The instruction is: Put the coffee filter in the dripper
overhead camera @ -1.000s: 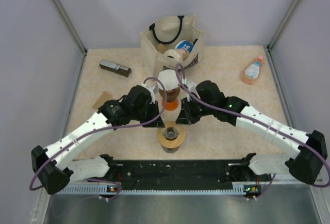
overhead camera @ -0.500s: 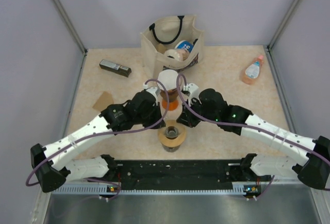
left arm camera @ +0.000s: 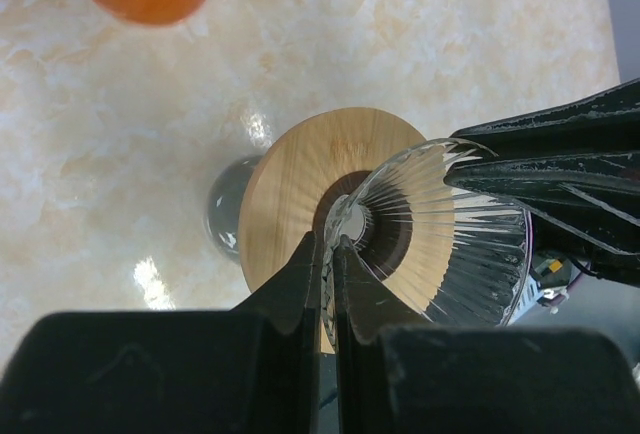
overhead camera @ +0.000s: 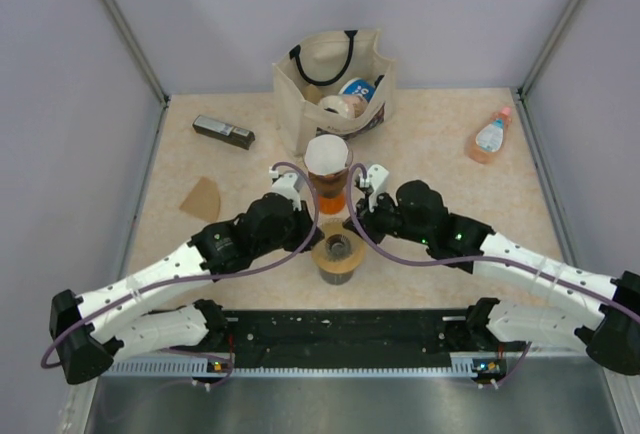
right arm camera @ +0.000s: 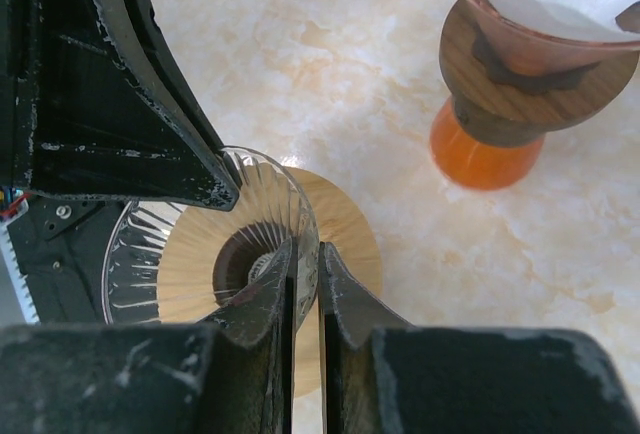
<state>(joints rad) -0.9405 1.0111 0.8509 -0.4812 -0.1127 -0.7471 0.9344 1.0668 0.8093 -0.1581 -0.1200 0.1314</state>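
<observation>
Left gripper (overhead camera: pixel 314 237) and right gripper (overhead camera: pixel 357 230) are shown in the top view meeting from opposite sides above the tan ring (overhead camera: pixel 322 262); what is pinched cannot be made out here. The coffee filter (overhead camera: pixel 327 153) is seated as a white cone in the dripper (overhead camera: pixel 329 178), on the orange base (overhead camera: pixel 330 201) just beyond the fingertips, so the placement is judged complete. Both forearms lie near that base. A careless retreat could knock it, and the light paper could be shaken out. Print on the tote bag (overhead camera: pixel 300 84) contents and on the bottle (overhead camera: pixel 490 136) label is too small to be read.

In the left wrist view, the left fingers are seen almost fully closed, nipping the near rim of a clear ribbed cone (left arm camera: pixel 470 254) resting in the tan ring. The far rim is clamped by the right gripper. Only a thin edge is gripped on each side, so uneven arm motion could twist the cone free or drop it onto the ring. No writing is seen.

In the right wrist view, the right fingers are likewise nearly shut on the cone's rim. The dripper, with the filter inside, stands apart at upper right. If only one side were released, the cone would still rest in the tan ring. No lettering is visible.
</observation>
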